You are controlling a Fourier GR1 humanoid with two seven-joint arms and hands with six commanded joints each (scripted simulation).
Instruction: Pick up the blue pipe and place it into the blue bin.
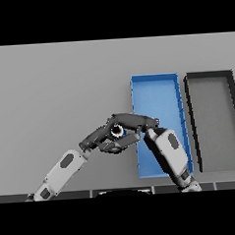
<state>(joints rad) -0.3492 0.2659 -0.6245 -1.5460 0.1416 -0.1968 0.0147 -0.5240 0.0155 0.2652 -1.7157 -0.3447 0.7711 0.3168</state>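
Note:
Only a small part of the blue pipe (121,132) shows: a round end and a sliver of blue, just left of the blue bin (157,90). My left hand (102,138) reaches in from the lower left, its fingers and thumb curled round the pipe. My right hand (134,121) comes in from the lower right and lies to the right of the left hand, fingers stretched towards the left and crossing the bin's left wall. Most of the pipe is hidden by the two hands.
A dark grey bin (210,76) stands to the right of the blue bin, almost touching it. My right forearm (168,153) covers the near part of the blue bin. Bare grey table (54,94) spreads to the left and back.

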